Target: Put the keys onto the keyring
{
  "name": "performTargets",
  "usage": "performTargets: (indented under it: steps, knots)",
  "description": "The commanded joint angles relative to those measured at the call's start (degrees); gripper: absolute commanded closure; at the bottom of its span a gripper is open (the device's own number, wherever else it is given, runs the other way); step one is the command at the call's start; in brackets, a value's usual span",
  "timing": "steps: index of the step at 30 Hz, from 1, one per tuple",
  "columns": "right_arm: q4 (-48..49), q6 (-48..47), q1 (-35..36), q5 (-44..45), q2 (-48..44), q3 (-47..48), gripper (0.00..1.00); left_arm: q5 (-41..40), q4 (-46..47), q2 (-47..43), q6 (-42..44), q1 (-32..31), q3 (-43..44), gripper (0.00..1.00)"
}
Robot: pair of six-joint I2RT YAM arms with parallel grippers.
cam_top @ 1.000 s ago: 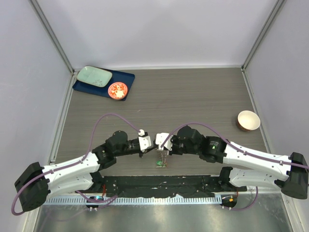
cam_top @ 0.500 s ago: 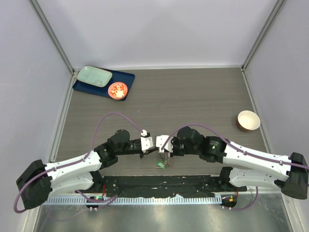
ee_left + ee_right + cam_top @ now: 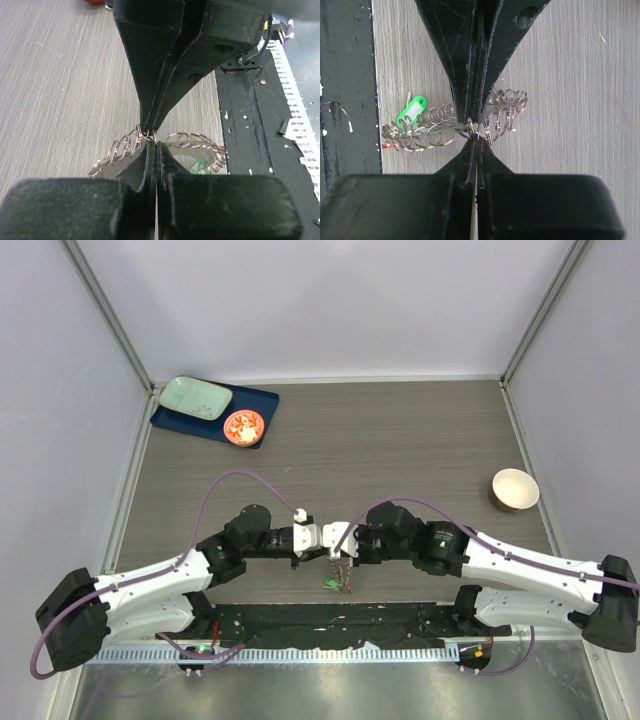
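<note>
A grey wood-grain tabletop [image 3: 400,440] fills mid-frame, with pale lilac walls [image 3: 330,300] on 3 sides, evenly lit.

Looks like a robotics lab test cell to me, definitely not anybody's home. A pair of white-and-black robot arms [image 3: 150,590] is bolted to a scuffed black base plate [image 3: 330,625] at the edge of a grey wood-grain tabletop [image 3: 400,440]. Purple cables [image 3: 238,473] loop off them. Blank pale grey panels [image 3: 330,300] in metal frame posts [image 3: 108,315] box it all in, and a perforated white strip [image 3: 300,653] runs along the front.
</note>
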Motion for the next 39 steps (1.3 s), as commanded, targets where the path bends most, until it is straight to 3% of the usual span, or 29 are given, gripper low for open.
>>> performTargets:
  steps: [1, 14, 39]
  knots:
    - [2.8, -0.5, 0.2, -1.9, -1.8, 3.4, 0.99, -0.2, 1.3, 0.2, 0.5, -0.1, 2.6, 1.0]
    - [-3.5, 1.8, 0.3, 2.9, -3.8, 4.5, 0.99, -3.5, 0.4, -1.6, 1.9, 0.3, 1.4, 1.0]
    - [-3.7, 0.9, 0.3, -0.7, -1.9, 5.7, 0.99, -2.1, 2.7, -1.2, 1.0, 0.3, 0.9, 1.0]
